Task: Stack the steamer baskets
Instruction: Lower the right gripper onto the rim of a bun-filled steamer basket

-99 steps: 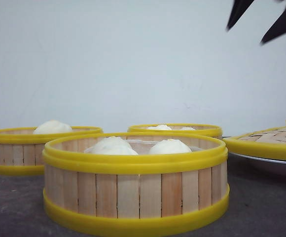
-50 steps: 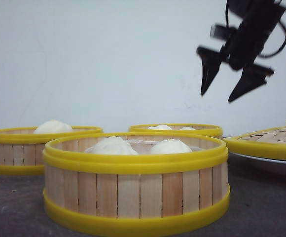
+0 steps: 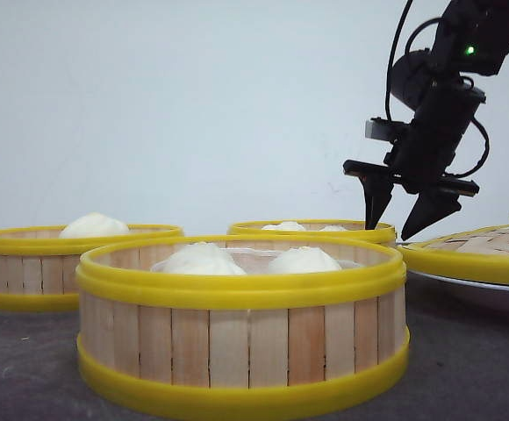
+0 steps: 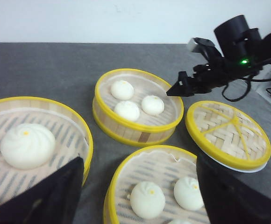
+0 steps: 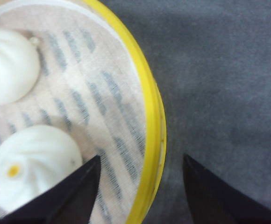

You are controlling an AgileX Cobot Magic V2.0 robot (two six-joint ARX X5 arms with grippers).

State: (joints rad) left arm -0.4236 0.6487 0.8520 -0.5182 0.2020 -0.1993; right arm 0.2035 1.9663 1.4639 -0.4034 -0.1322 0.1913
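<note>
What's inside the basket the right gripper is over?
Three white buns on a paper liner in the far basket, under the open right gripper. The slatted floor beneath the liner is covered.

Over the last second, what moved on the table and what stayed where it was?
The right claw came down from the top corner, open, and now straddles the yellow rim of the far basket without holding anything. The near basket, the left basket and the lid on its plate have not shifted.
</note>
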